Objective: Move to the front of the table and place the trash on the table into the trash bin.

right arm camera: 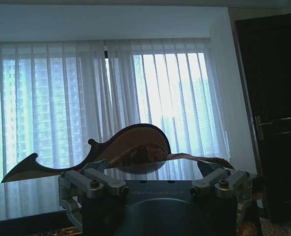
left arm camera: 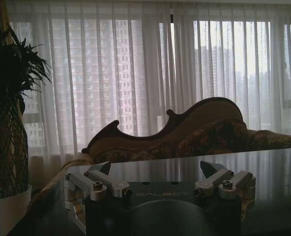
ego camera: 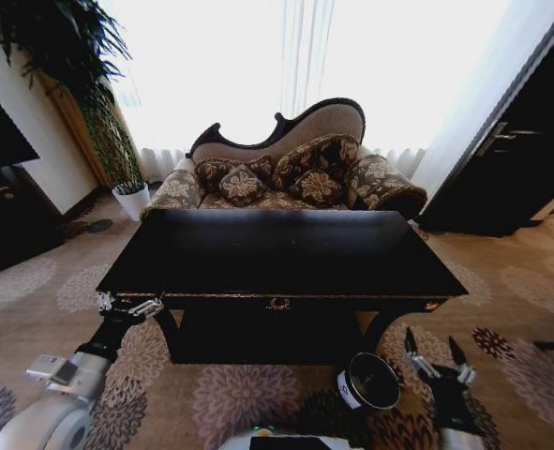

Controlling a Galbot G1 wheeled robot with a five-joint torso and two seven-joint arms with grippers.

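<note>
A patterned sofa (ego camera: 286, 173) sits before sheer curtains (ego camera: 258, 66), a potted plant (ego camera: 117, 141) beside it.

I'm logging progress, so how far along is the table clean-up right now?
Done: the robot stands in front of the table, whose glossy top shows no litter. The trash bin sits on the carpet by the table's front right leg. In hand: nothing; the left gripper hovers open at the table's front left corner, and the right gripper is open, low beside the bin. Left: nothing visible to pick up.
</note>
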